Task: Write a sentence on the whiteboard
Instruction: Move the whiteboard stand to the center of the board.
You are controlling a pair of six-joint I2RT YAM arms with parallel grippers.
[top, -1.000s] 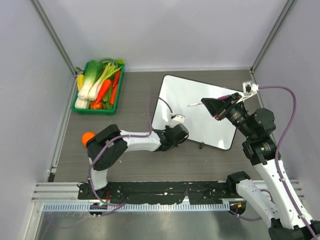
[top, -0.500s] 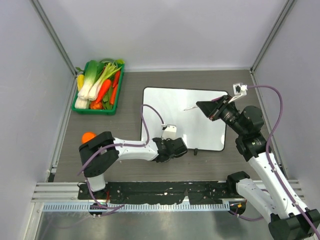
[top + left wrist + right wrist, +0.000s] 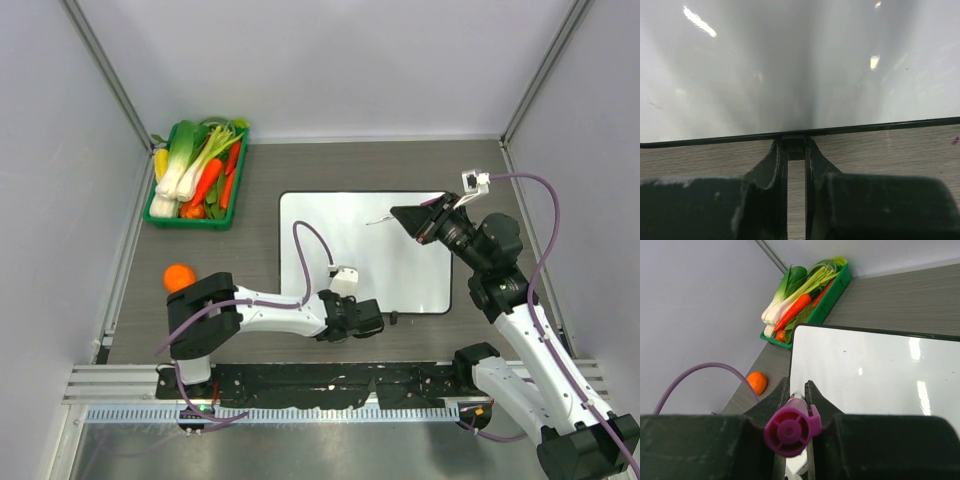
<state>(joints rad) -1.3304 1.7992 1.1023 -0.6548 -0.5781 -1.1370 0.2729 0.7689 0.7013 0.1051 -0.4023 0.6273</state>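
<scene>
Nearest to me, the left gripper [image 3: 795, 146] lies low on the table [image 3: 250, 265] with its jaws pressed almost together, pinching the near rim of the whiteboard [image 3: 340, 250] on what looks like a small black tab. Just beside it along that rim sits one black clip [image 3: 393, 317]. I cannot tell whether a second one is inside the jaws. The board lies flat, right of the table's middle, square to the near edge and blank. I judge it thin, stiff and light, with a glossy face that fingers would slide off and a back that could skate on the table under pen pressure. So the rim or a clip is the place to hold it, never the writing face. Left of the board, well apart, rests one orange [image 3: 178, 277]. Above the board's right part hangs the right gripper [image 3: 797, 390], clamped on one purple-capped marker [image 3: 789, 429], whose tip points left across the board. It does not touch the board. Farthest off, in the left corner, sits one green tray [image 3: 190, 223] of vegetables. That makes one board, one marker and two arms.
</scene>
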